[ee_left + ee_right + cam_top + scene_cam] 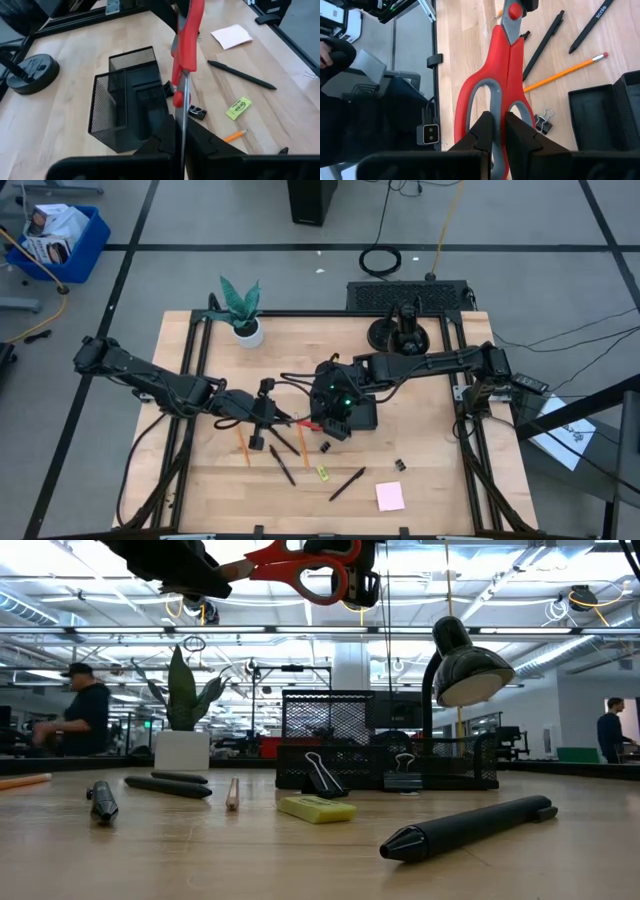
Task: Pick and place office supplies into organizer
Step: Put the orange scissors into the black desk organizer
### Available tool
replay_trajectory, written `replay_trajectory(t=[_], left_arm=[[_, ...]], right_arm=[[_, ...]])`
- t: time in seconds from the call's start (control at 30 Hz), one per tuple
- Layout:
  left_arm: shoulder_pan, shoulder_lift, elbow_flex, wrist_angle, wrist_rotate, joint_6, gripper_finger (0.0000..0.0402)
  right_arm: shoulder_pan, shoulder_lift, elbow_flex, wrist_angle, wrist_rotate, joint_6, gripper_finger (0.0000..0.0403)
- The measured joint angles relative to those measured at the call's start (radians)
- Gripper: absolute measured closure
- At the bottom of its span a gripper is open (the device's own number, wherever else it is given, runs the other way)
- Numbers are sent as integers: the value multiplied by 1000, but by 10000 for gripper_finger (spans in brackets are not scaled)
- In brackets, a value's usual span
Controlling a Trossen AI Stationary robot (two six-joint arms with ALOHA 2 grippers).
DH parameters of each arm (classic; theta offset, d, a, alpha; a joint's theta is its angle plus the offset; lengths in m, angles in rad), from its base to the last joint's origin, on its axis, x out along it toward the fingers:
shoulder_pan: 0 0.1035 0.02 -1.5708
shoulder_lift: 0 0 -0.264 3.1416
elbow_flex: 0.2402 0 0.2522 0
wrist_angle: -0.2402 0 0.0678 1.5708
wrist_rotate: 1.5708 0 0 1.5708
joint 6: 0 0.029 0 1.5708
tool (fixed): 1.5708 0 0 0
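Both sets of jaws are clamped on the scissors (492,95) — the right gripper (496,131) pinches the grey-lined handle loop, the left gripper (181,131) is closed on the blade end (its wrist view shows the blade running straight out between the fingers). Scissors hang in the air between the two arms, above the table (200,480) and just beside the organizer (352,412); in the low view the red handles (310,570) sit high, well clear of the wood.

Progress, as I read it: early. I can't make out a single supply inside the organizer; its compartments look empty in the left wrist view (131,102). Scissors look mid-handover, not placed. Left on the table:
- pens (347,483) — several, scattered in front of the organizer
- pencils (242,446) — two that I can make out
- binder clips (400,466) — one lies well apart to the right, another just beside the organizer
- yellow-green eraser (322,473)
- pink sticky pad (390,496) near the front edge

So essentially everything remains.

Hard to make out: from above, both grippers and the scissors merge into one dark cluster over the organizer, so its far compartments are covered. Low view cuts off the arms at the top edge. Exact count of pens and clips — can't tell, some are partly under the left arm.
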Motion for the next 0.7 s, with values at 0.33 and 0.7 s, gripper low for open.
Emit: replay_trajectory(t=[0.33, 0.7], left_arm=[[0, 0, 0, -4, 0, 2, 397], [0, 0, 0, -22, -1, -1, 398]], right_arm=[[0, 0, 0, 4, -1, 3, 383], [0, 0, 0, 13, 1, 10, 344]])
